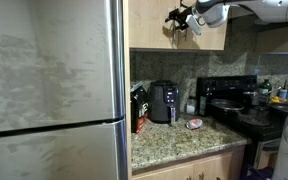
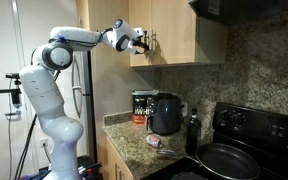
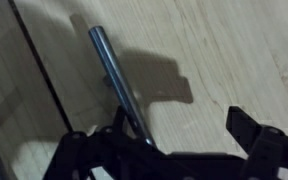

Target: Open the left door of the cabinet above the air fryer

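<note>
The light-tan cabinet (image 1: 209, 30) hangs above the black air fryer (image 1: 164, 102) and shows in both exterior views (image 2: 184, 30). Its left door (image 1: 149, 25) looks closed. My gripper (image 1: 180, 22) is up at the door fronts near the middle seam (image 2: 144, 42). In the wrist view my gripper (image 3: 179, 125) is open. A slim silver bar handle (image 3: 112, 70) runs just inside one finger, beside the dark seam (image 3: 34, 75) between the doors. I cannot tell which door this handle belongs to. The air fryer (image 2: 166, 113) stands on the counter.
A large stainless-steel fridge (image 1: 49, 90) fills the space beside the cabinet. A black tub (image 1: 139, 110) stands next to the air fryer on the granite counter (image 1: 184, 140). A black stove (image 1: 239, 100) with pans (image 2: 229, 160) lies beyond.
</note>
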